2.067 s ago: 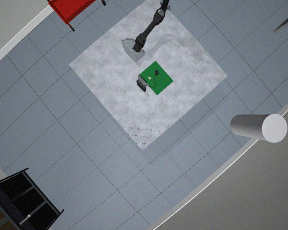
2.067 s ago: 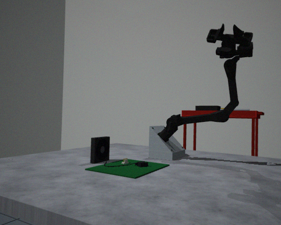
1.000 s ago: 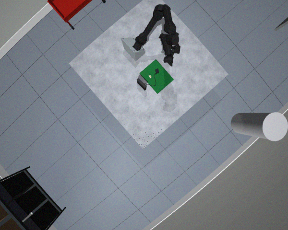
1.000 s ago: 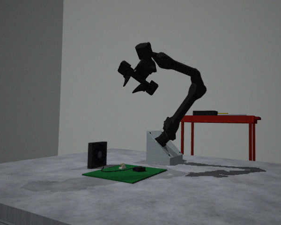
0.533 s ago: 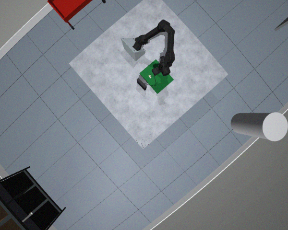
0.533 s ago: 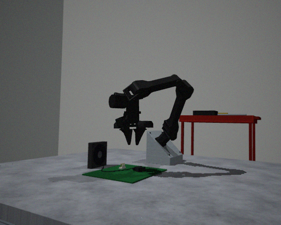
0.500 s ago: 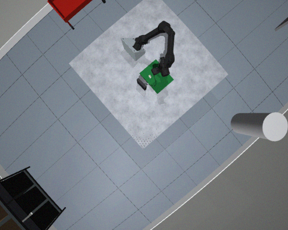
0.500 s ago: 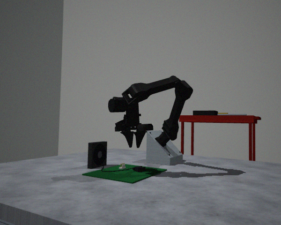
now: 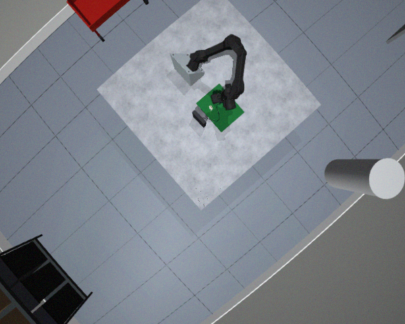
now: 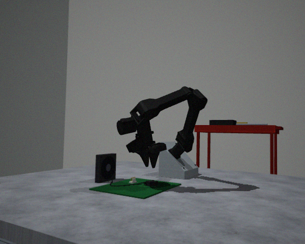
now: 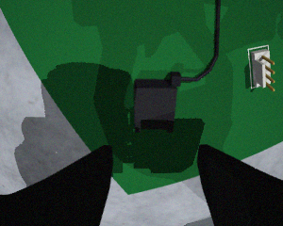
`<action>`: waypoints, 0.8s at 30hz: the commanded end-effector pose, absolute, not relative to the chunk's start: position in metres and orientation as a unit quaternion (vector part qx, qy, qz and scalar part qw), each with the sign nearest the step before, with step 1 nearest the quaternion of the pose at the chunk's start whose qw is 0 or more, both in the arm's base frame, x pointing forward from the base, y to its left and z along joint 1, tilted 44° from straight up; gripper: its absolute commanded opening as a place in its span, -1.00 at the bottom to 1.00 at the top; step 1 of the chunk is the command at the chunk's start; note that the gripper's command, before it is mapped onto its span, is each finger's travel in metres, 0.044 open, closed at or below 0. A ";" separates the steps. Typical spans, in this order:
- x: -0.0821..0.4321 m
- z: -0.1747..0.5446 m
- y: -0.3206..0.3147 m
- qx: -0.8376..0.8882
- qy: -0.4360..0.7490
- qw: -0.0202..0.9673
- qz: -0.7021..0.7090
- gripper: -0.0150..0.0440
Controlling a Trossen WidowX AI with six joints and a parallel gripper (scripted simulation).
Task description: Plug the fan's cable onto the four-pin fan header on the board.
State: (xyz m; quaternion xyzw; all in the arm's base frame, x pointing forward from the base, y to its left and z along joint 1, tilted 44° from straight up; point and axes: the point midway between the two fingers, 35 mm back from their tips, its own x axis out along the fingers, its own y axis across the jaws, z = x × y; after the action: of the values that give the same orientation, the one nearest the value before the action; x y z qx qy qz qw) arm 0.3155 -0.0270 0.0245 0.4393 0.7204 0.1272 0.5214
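Note:
The black plug point(image 11: 155, 101) point(image 10: 151, 183) lies on the green board point(image 11: 179, 181) point(image 10: 136, 194) point(image 9: 221, 125). Its thin black cable point(image 11: 217, 42) point(image 10: 123, 185) point(image 9: 218, 115) leaves from one corner of the plug. The white header point(image 11: 258, 71) point(image 10: 132, 180) point(image 9: 210, 107) stands on the board with its four brass pins bare, to the right of the plug in the wrist view. My gripper point(image 11: 156, 153) point(image 10: 150, 166) is partly open and empty, fingers pointing down, above the board. In the wrist view the plug lies ahead of the gap between the fingertips.
The black fan point(image 10: 105, 168) point(image 9: 199, 118) stands upright beside the board, with the cable running to it. The arm's grey base point(image 10: 171, 168) point(image 9: 185, 69) stands behind the board in the exterior view. A red table point(image 10: 239, 129) is in the background.

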 end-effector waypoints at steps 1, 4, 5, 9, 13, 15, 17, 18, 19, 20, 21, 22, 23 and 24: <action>0.316 0.009 -0.012 0.440 0.725 0.514 0.125 0.22; 0.317 0.002 -0.006 0.441 0.725 0.514 0.126 0.22; 0.317 0.002 -0.006 0.441 0.725 0.514 0.126 0.22; 0.317 0.000 -0.004 0.441 0.725 0.514 0.125 0.22; 0.318 -0.004 0.000 0.441 0.725 0.514 0.125 0.22; 0.319 -0.006 0.002 0.441 0.725 0.514 0.125 0.22; 0.319 -0.009 0.005 0.441 0.725 0.514 0.125 0.22; 0.319 -0.010 0.006 0.441 0.725 0.514 0.125 0.22; 0.320 -0.011 0.007 0.441 0.725 0.514 0.126 0.22; 0.320 -0.012 0.008 0.441 0.725 0.514 0.126 0.22; 0.320 -0.013 0.009 0.441 0.725 0.514 0.126 0.22; 0.320 -0.014 0.010 0.441 0.725 0.514 0.126 0.22; 0.320 -0.016 0.011 0.441 0.725 0.514 0.126 0.22; 0.320 -0.017 0.013 0.441 0.725 0.514 0.126 0.22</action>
State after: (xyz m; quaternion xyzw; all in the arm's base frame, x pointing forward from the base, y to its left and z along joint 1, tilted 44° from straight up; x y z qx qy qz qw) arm 0.3219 0.0065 -0.0110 0.4364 0.7229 0.1269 0.5204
